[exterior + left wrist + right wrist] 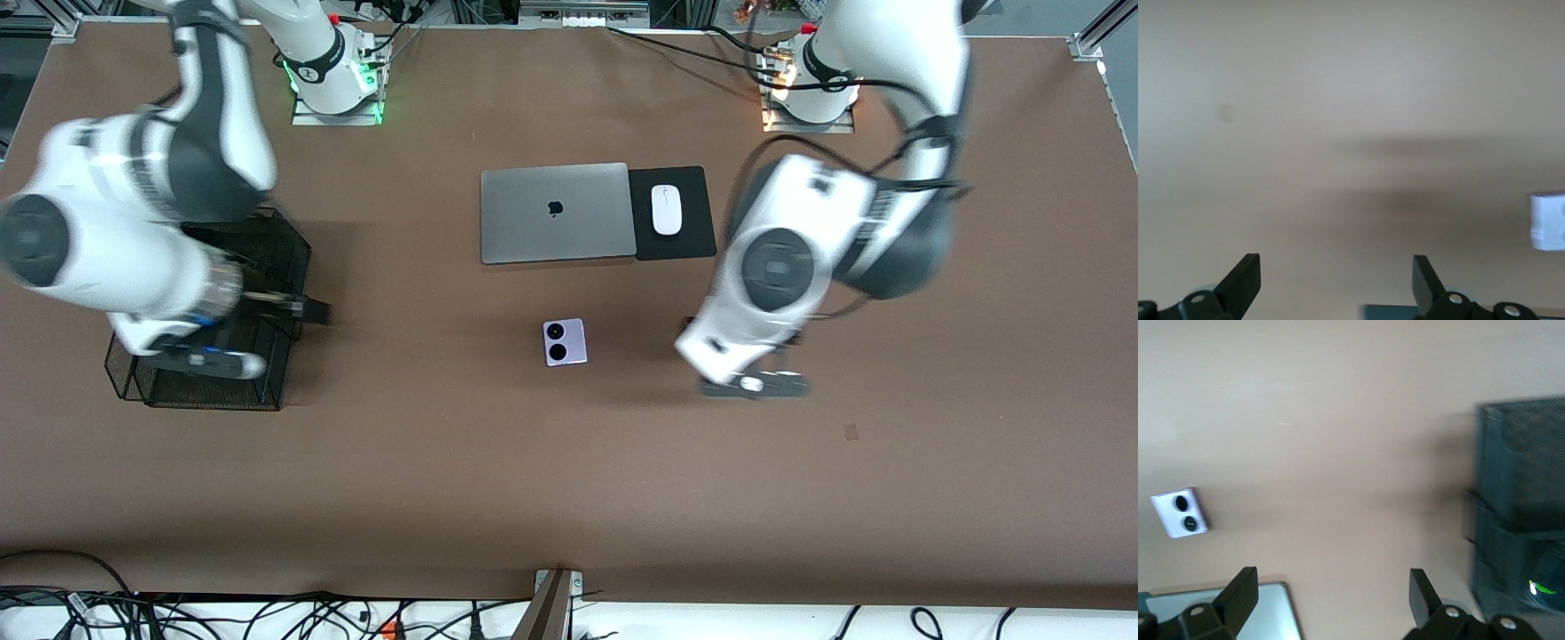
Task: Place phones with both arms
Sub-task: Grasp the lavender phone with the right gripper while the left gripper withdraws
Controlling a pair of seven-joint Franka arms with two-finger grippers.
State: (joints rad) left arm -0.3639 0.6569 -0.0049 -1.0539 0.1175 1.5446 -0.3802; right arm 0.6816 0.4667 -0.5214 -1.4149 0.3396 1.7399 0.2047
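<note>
One phone (564,342), small, squarish and lavender-white with two black circles, lies flat mid-table, nearer the front camera than the laptop. It also shows in the left wrist view as the phone (1547,221) and in the right wrist view as the phone (1179,512). My left gripper (1336,267) hangs open over bare table toward the left arm's end, apart from the phone and holding nothing; in the front view its own arm hides most of it. A dark flat edge (1391,312) shows beside one fingertip; what it is I cannot tell. My right gripper (307,310), also (1333,580), is open and empty over the black mesh basket's rim.
A black mesh basket (267,391), also (1518,487), stands at the right arm's end. A shut silver laptop (553,213), whose corner shows as the laptop (1225,613), lies beside a black mouse pad (693,236) with a white mouse (666,210).
</note>
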